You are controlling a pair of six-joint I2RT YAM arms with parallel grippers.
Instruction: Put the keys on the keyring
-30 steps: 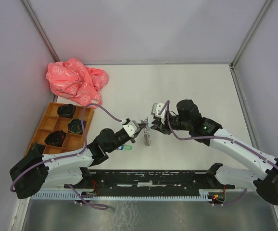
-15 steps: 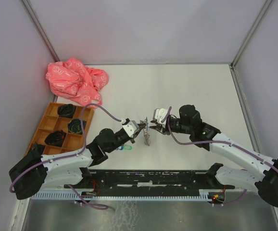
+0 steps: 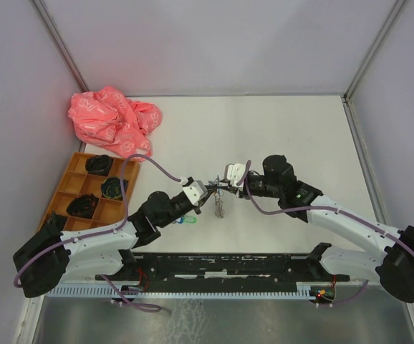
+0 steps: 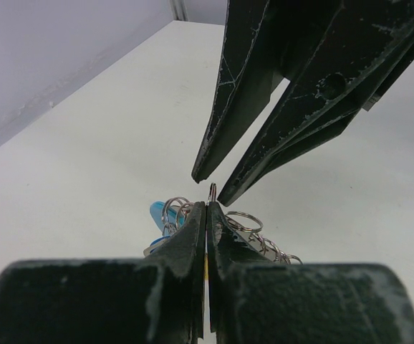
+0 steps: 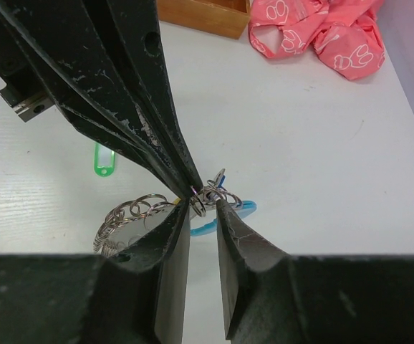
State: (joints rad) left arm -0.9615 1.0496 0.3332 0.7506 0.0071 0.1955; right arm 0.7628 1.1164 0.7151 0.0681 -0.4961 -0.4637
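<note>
1. The left tool [image 4: 207, 209] was clenched on the keyring [image 5: 132, 218], a chain of linked silver metal rings with a light-blue curved piece, and held it well above the white bench [image 3: 278, 129] between the arms.
2. The right tool [image 5: 202, 204] stood released, its jaws either side of a small top ring.
3. A green-tagged key [image 5: 104, 159] lay on the bench near the left arm.
4. The step looked like working that ring open. Next, the right tool would need a precise pinch on it.

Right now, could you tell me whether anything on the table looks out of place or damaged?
One thing: a green key tag lies beside a blue one on the table, apart from the keyring pinched in the left end effector. Nothing looks spilled or damaged.
</note>
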